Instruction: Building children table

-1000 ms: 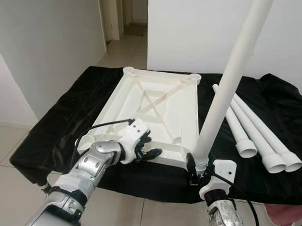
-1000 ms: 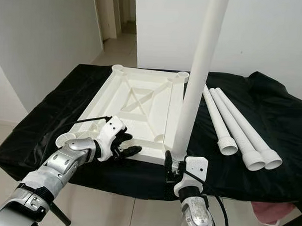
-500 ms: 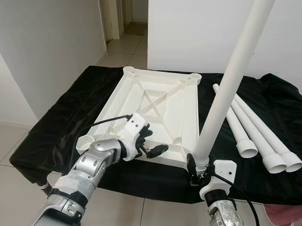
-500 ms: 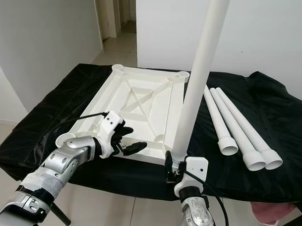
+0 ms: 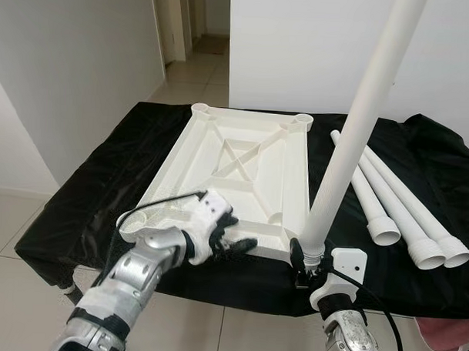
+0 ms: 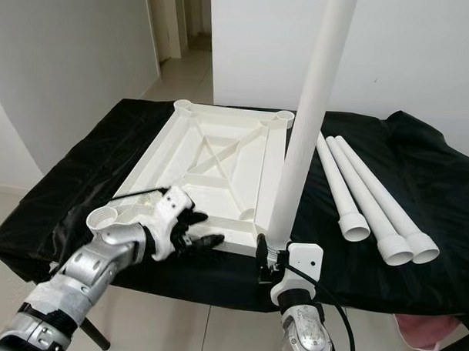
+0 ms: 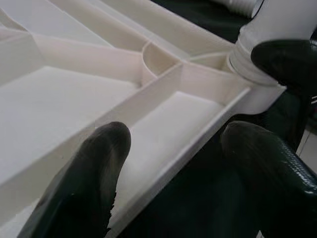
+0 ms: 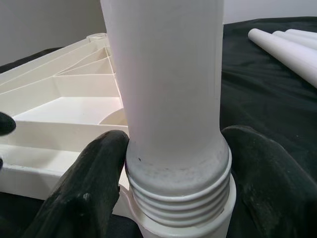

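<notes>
The white tabletop (image 5: 242, 164) lies upside down on a black cloth, ribs up, with a round socket at each corner. My right gripper (image 5: 308, 264) is shut on a long white table leg (image 5: 351, 141). It holds the leg upright with the threaded end (image 8: 181, 191) at the near right corner socket, and its fingers (image 8: 86, 193) clamp just above the threads. My left gripper (image 5: 231, 238) is open at the tabletop's near rim (image 7: 198, 144). One finger (image 7: 94, 163) is over the inner tray and the other outside the rim.
Three more white legs (image 5: 403, 208) lie side by side on the black cloth (image 5: 103, 179) to the right of the tabletop. The covered table's front edge is just under both grippers. Beyond it are tiled floor, white walls and a doorway (image 5: 190, 24).
My left gripper has drawn back to the near rim, after reaching a little further in half a second ago. The right gripper and the upright leg have not moved.
</notes>
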Controlling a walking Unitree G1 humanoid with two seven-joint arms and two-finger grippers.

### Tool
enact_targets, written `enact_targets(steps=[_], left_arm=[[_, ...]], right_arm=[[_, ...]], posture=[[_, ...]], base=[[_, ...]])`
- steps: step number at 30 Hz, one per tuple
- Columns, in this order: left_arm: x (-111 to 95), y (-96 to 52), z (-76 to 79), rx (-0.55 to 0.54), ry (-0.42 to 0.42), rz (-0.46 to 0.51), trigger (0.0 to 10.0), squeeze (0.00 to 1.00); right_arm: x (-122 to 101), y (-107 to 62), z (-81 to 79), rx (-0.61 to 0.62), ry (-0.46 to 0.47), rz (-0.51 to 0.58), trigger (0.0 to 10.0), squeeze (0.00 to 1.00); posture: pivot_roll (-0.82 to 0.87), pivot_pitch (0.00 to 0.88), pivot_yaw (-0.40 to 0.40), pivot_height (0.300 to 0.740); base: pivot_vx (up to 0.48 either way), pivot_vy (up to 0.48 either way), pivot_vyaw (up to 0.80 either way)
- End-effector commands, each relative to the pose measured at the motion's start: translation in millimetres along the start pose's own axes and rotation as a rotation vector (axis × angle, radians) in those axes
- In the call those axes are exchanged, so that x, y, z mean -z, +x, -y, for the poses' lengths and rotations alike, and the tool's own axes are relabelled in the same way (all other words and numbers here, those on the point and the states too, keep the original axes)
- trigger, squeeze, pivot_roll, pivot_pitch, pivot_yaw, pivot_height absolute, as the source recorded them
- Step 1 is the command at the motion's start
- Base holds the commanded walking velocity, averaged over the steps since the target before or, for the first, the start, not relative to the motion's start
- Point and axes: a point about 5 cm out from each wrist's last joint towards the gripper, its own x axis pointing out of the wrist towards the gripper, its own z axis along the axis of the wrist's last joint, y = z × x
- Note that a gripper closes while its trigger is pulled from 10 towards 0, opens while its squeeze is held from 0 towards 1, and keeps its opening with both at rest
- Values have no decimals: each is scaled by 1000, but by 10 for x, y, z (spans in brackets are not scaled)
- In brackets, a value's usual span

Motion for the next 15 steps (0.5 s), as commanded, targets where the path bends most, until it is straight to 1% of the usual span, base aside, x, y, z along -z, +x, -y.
enact_targets(steps=[1, 2, 5, 8, 13, 14, 15], left_arm=[[22, -7, 25, 42, 3, -21, 10000, 0], [10, -16, 45, 56, 15, -12, 0, 0], [14, -12, 31, 32, 11, -19, 0, 0], [21, -15, 55, 59, 29, -23, 0, 0], [20, -2, 80, 73, 44, -29, 0, 0], [26, 11, 91, 84, 32, -38, 7373, 0], [26, 11, 91, 84, 32, -38, 7373, 0]], right_arm=[[31, -1, -8, -8, 0, -8, 10000, 0], [31, -3, -10, -9, 0, -8, 10000, 0], [31, -4, -10, -8, -1, -8, 10000, 0], [32, -3, -9, -8, -2, -7, 10000, 0], [33, -1, -8, -8, -3, -7, 10000, 0], [33, -1, -7, -8, -3, -6, 10000, 0], [33, -1, -7, -8, -3, -6, 10000, 0]], posture=[[-69, 84, 59, 740], [-70, 83, 60, 740], [-72, 82, 62, 740], [-73, 79, 61, 740], [-74, 77, 62, 740], [-74, 77, 62, 740], [-74, 77, 62, 740]], base=[[0, 0, 0], [0, 0, 0], [0, 0, 0], [0, 0, 0], [0, 0, 0], [0, 0, 0], [0, 0, 0]])
